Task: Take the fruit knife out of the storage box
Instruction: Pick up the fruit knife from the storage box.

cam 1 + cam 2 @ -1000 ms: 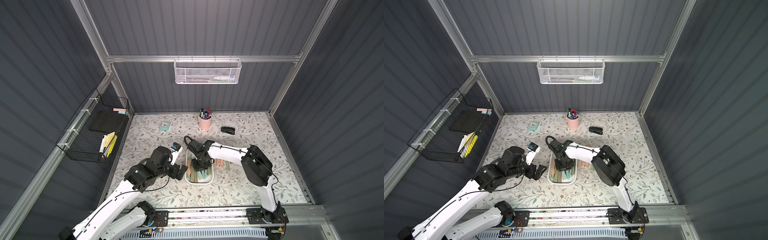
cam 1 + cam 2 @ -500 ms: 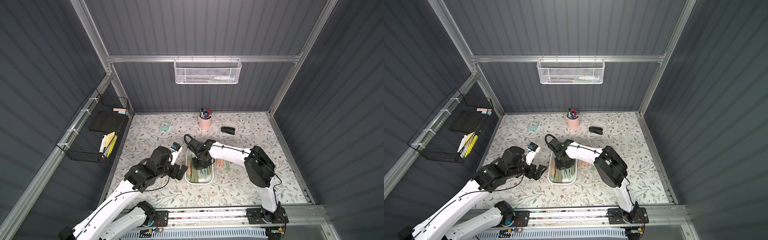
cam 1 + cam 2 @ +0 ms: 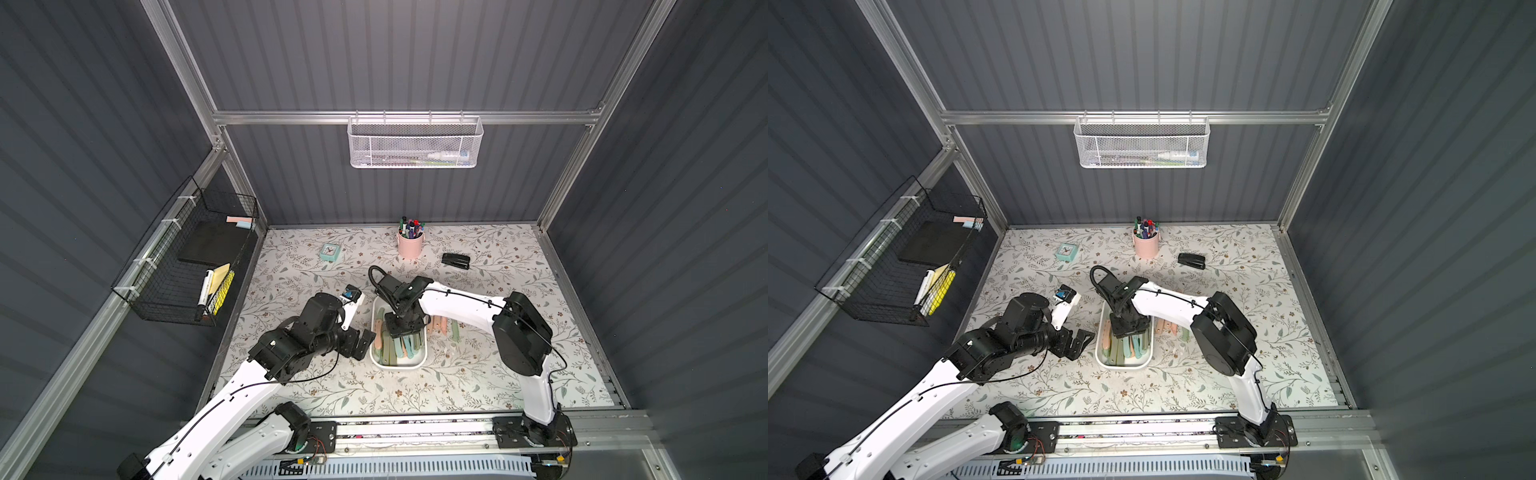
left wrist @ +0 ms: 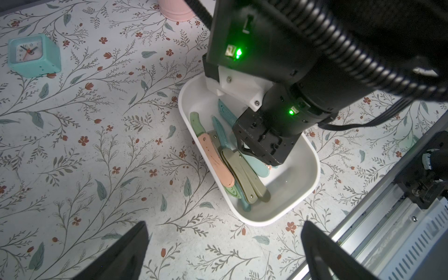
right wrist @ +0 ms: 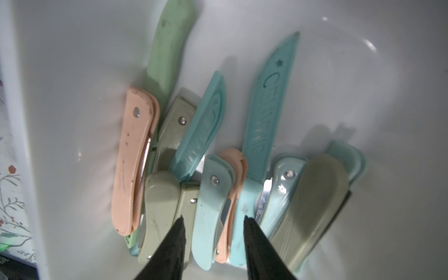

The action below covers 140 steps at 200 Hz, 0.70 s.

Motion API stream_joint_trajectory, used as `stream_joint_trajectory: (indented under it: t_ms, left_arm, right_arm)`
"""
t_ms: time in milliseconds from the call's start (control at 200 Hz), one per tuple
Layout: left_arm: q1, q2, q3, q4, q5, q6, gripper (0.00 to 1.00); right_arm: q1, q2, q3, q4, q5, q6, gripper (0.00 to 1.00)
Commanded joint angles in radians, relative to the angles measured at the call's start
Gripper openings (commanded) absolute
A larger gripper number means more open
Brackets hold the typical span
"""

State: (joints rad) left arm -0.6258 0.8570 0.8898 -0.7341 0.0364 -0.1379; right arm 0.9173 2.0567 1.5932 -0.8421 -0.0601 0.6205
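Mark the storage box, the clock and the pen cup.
storage box (image 4: 257,219): left wrist view, on its end wall rim.
clock (image 4: 28,51): left wrist view, on its dial.
pen cup (image 3: 410,247): a top view, on its pink side.

Floral-patterned table (image 3: 478,374), white storage box (image 3: 398,366), teal clock (image 3: 330,252), pink pen cup (image 3: 410,246), black stapler (image 3: 456,261)

My left arm (image 3: 232,399) rises from the lower left in both top views and bends in toward the centre, forearm nearly level. My left gripper (image 3: 364,341) is spread as wide as it goes, its fingers (image 4: 121,254) sitting at the two bottom corners of the left wrist view. My right arm (image 3: 461,301) folds from the lower right back to the centre, wrist turned straight down. My right gripper (image 5: 213,218) points downward, black fingertips (image 5: 174,242) partly separated.
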Motion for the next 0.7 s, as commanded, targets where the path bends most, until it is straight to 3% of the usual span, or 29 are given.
stream_joint_trajectory:
  t_ms: [0, 195, 430, 695]
  left_arm:
    - [-0.003, -0.012, -0.004, -0.007, 0.004, -0.009, 0.99]
    - [-0.002, -0.018, -0.005, -0.008, 0.004, -0.011, 0.99]
    - [-0.002, -0.024, -0.005, -0.008, 0.001, -0.013, 1.0]
    - [-0.003, -0.021, -0.005, -0.008, 0.002, -0.012, 0.99]
  right_arm:
    - [0.008, 0.044, 0.027, -0.048, -0.035, 0.007, 0.45]
    - [0.011, 0.087, 0.054, -0.072, -0.034, 0.008, 0.42]
    - [0.012, 0.12, 0.08, -0.11, -0.007, 0.007, 0.27]
    - [0.011, 0.075, 0.079, -0.108, 0.052, 0.016, 0.2]
